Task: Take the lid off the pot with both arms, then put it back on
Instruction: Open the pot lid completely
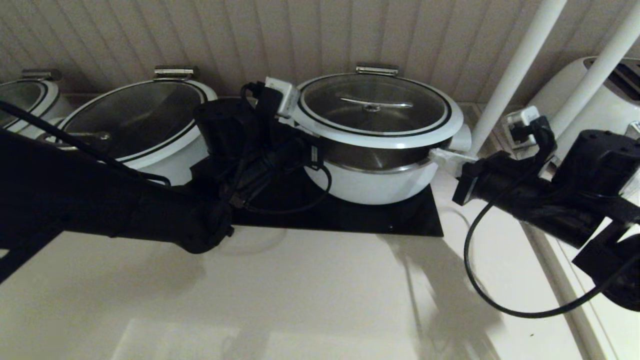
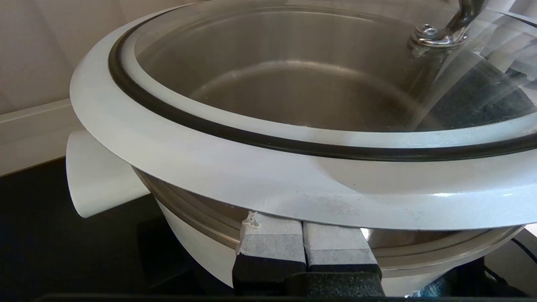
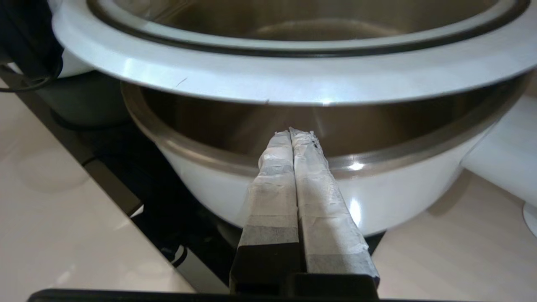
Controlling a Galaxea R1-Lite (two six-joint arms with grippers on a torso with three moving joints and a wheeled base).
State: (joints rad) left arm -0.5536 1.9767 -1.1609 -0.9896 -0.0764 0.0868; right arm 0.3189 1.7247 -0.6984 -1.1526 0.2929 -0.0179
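On the worktop point(image 1: 310, 295), the pot point(image 1: 370, 187) sits on a black mat point(image 1: 350, 215) at the far side, its lid point(image 1: 375, 107) raised clear of the steel rim, so the lift looks still under way. The left gripper, fingers pressed together, props the white rim from beneath; the right gripper, also shut, is still short of it. A second lidded pot point(image 1: 140, 125) stands close left and white posts point(image 1: 520, 65) right, crowding both arms.

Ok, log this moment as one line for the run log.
lid: raised off pot | left gripper: fingers shut, under lid rim | right gripper: fingers shut, still short of opposite rim
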